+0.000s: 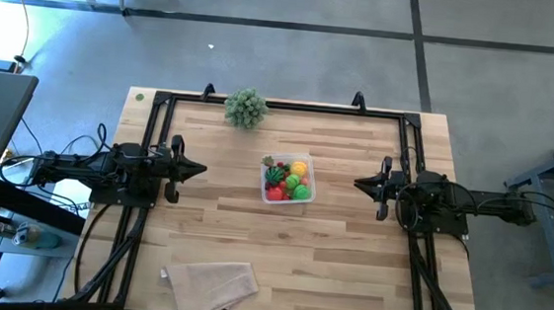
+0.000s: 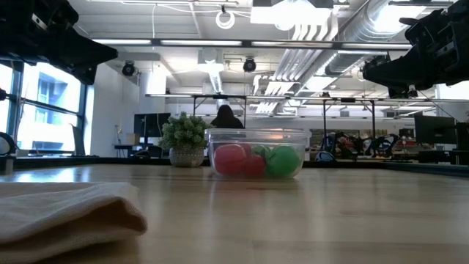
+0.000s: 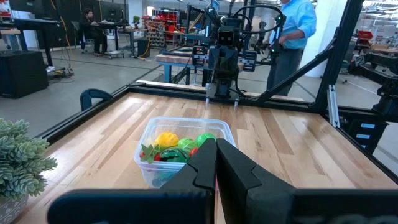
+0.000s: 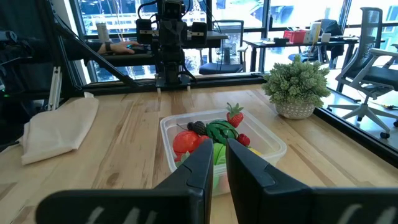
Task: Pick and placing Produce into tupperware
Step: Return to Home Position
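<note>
Clear tupperware (image 1: 288, 179) holds the toy produce (image 1: 286, 179)

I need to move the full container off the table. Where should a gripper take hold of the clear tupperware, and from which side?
Probably by the rim of a side wall of the tupperware, coming from above: it sits upright and open-topped, the produce fills its middle, and the thin wall suits narrow fingers.
</note>
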